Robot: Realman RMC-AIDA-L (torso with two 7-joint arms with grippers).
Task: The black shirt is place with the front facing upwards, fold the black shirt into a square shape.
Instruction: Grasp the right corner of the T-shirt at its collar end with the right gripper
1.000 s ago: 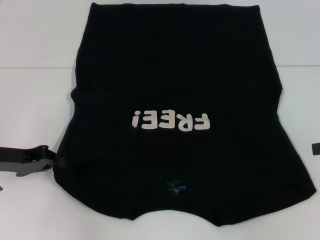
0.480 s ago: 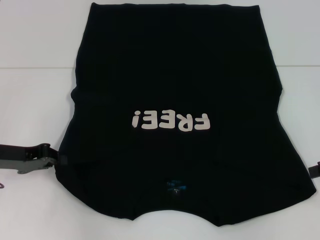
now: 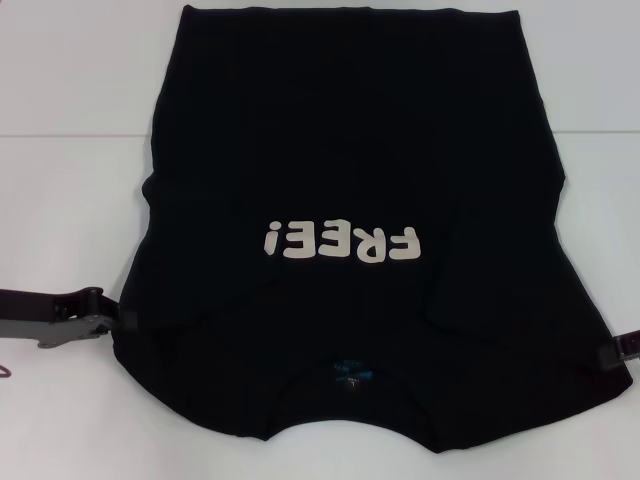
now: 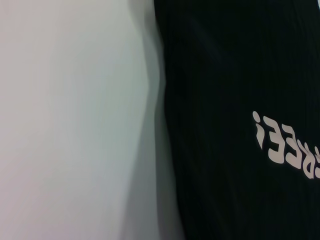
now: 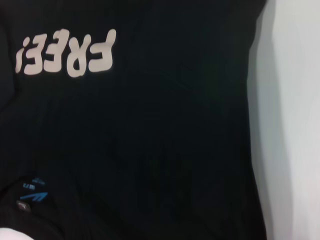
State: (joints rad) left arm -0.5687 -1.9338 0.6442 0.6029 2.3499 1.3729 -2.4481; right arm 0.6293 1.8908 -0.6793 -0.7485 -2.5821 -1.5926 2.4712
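Observation:
The black shirt (image 3: pixel 340 150) lies front up on the white table (image 3: pixel 70 200), collar nearest me. The cream "FREE!" lettering (image 3: pixel 340 243) reads upside down, and the blue neck label (image 3: pixel 350 377) shows below it. My left gripper (image 3: pixel 118 320) is at the shirt's left sleeve edge, shut on the cloth. My right gripper (image 3: pixel 618 347) is at the right sleeve edge, mostly cut off by the picture's edge, still open. Creases run from both sleeves towards the collar. The shirt also shows in the left wrist view (image 4: pixel 225 75) and the right wrist view (image 5: pixel 150 125).
Bare white table shows on both sides of the shirt and in the left wrist view (image 4: pixel 70 120). The shirt's hem reaches the far edge of the head view.
The right gripper has come in to the right sleeve edge. The left gripper has shifted slightly towards the shirt. Fresh creases have formed around the collar and shoulders.

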